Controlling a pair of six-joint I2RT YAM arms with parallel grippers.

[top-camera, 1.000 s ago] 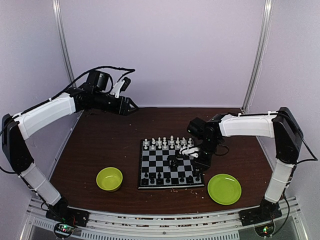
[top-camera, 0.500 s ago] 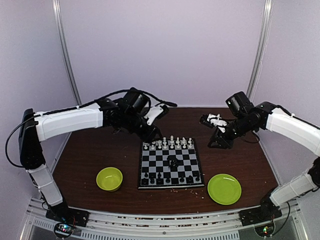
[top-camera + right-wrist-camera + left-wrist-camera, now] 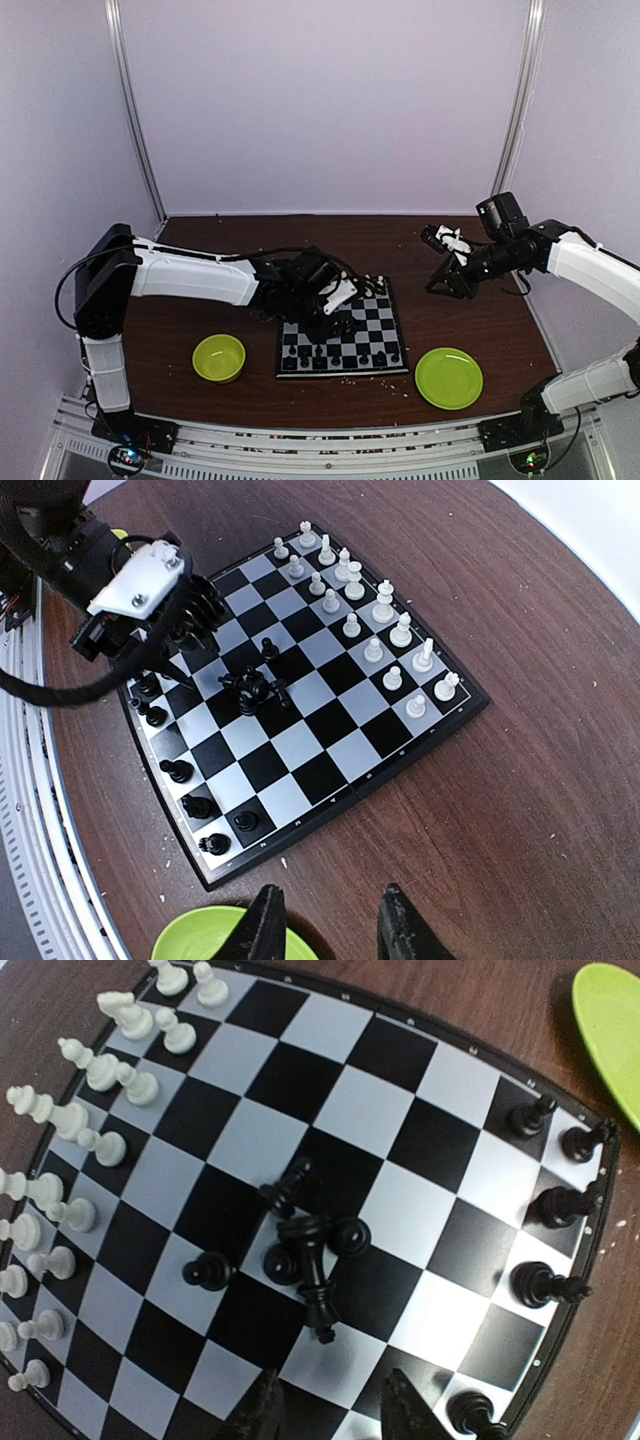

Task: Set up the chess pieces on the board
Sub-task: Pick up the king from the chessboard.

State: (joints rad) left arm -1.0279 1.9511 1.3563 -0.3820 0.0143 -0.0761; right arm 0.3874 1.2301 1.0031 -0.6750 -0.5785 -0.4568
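The board (image 3: 378, 330) lies mid-table. White chess pieces (image 3: 95, 1070) stand in two rows along its far edge, and black pieces (image 3: 545, 1205) stand along its near edge. A cluster of black pieces (image 3: 305, 1245) sits mid-board, one of them lying on its side (image 3: 318, 1285). My left gripper (image 3: 337, 312) hovers over the board, open and empty, its tips (image 3: 335, 1415) just short of the fallen piece. My right gripper (image 3: 441, 268) is raised to the right of the board, open and empty (image 3: 330, 930). The right wrist view shows the board (image 3: 300, 745) and the left gripper (image 3: 140, 590).
A green bowl (image 3: 219, 357) stands left of the board's near corner. A flat green plate (image 3: 449, 377) lies right of it and also shows in the wrist views (image 3: 612, 1020) (image 3: 215, 935). Small crumbs lie near the front edge.
My left arm swung from the back left down over the board. My right arm pulled away from the board's middle, up and to the right. The black cluster stays mid-board.
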